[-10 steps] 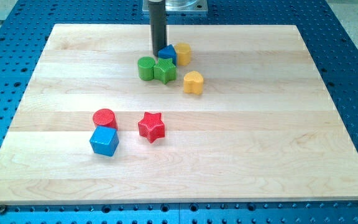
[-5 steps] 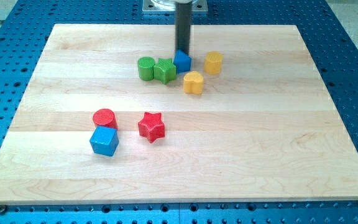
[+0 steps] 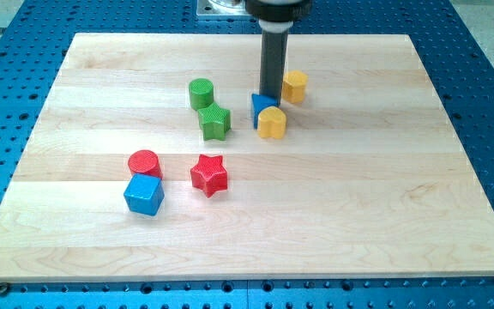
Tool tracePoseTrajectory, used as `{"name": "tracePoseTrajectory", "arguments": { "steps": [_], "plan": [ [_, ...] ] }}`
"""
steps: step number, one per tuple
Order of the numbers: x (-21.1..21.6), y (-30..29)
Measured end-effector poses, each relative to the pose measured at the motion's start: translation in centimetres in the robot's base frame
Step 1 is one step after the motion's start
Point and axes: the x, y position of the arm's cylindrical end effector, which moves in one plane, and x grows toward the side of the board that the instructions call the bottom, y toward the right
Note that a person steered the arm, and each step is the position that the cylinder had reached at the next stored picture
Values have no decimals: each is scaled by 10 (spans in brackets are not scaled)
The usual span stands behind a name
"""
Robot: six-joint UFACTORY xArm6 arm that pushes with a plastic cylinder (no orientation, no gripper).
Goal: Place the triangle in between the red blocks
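The blue triangle (image 3: pixel 262 106) sits in the upper middle of the board, touching a yellow heart block (image 3: pixel 272 123) just below and to its right. My tip (image 3: pixel 269 96) is right behind the triangle, touching its top edge. The red cylinder (image 3: pixel 144 163) and the red star (image 3: pixel 209 174) lie lower left, with a gap between them.
A blue cube (image 3: pixel 143 195) touches the red cylinder from below. A green cylinder (image 3: pixel 201 93) and a green star-like block (image 3: pixel 215 122) lie left of the triangle. A yellow hexagonal block (image 3: pixel 295 86) sits right of my rod.
My tip moved right and down the view, pushing the blue triangle against the yellow heart. The green star block shifted down, away from the green cylinder. The yellow hexagonal block was pushed right.
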Motion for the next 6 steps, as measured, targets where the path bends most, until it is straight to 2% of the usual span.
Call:
{"name": "tracePoseTrajectory", "arguments": {
  "steps": [1,2,3,6],
  "plan": [
    [43,-41],
    [76,-22],
    [94,-65],
    [71,-120]
  ]
}}
